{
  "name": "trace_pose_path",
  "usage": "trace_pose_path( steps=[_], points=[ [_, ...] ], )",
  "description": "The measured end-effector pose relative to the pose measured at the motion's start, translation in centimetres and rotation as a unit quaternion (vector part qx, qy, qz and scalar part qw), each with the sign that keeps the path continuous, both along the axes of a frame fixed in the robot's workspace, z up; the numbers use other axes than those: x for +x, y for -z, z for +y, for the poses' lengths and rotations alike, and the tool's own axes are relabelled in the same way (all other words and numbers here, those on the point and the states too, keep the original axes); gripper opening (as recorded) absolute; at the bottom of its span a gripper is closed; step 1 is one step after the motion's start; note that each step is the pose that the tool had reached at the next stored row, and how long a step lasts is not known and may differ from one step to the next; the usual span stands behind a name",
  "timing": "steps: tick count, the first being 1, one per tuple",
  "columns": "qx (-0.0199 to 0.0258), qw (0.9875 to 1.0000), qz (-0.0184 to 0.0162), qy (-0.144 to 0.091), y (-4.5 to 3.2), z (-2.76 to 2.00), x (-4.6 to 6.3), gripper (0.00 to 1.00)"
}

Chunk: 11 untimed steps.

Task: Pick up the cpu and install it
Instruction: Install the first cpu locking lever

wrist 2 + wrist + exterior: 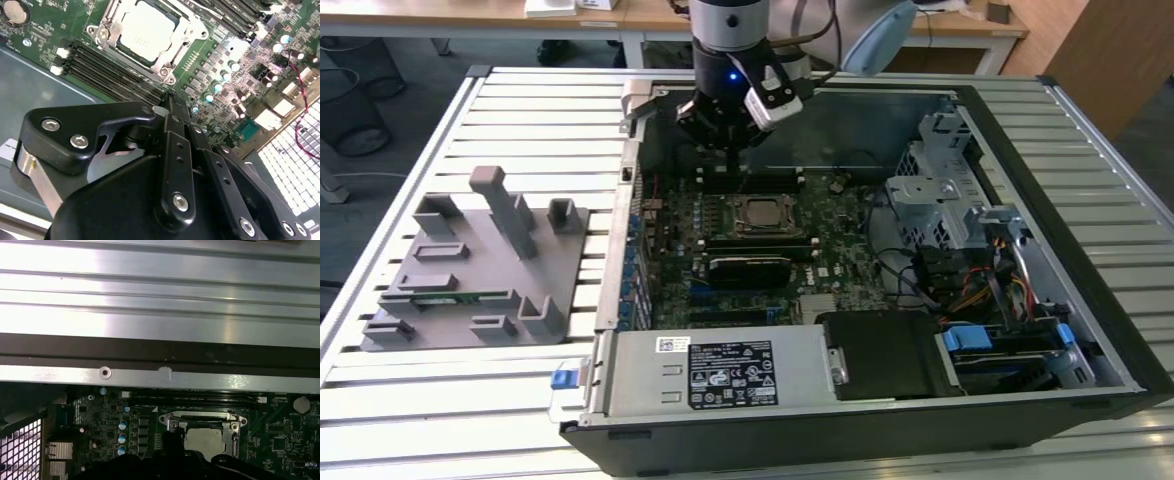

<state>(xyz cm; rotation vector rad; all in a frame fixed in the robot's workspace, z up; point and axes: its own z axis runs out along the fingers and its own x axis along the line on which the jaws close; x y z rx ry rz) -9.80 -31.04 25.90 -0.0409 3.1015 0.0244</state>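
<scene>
The cpu (761, 213) is a flat silver-grey square lying in its metal-framed socket on the green motherboard (841, 215) inside the open computer case. Both wrist views show it too, the cpu (145, 30) bright within the frame and the cpu (207, 437) partly behind dark gripper parts. My gripper (727, 148) hangs just beyond the socket, toward the case's far wall, over the black memory slots (110, 70). Its black fingers (172, 130) meet at the tips, and my gripper (169, 100) is shut with nothing between them.
A grey holder block (467, 270) with upright posts stands at the exterior view's left, with a green memory stick (447, 296) in it. Black memory slots sit near the socket. Drive cage (934, 190), cables and power supply (714, 372) crowd the case.
</scene>
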Motion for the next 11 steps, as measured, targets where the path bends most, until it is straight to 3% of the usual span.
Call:
trace_pose_path(
  steps=[11],
  points=[
    [0.0,1.0,0.0,0.0,0.0,0.0,1.3,0.11]
  ],
)
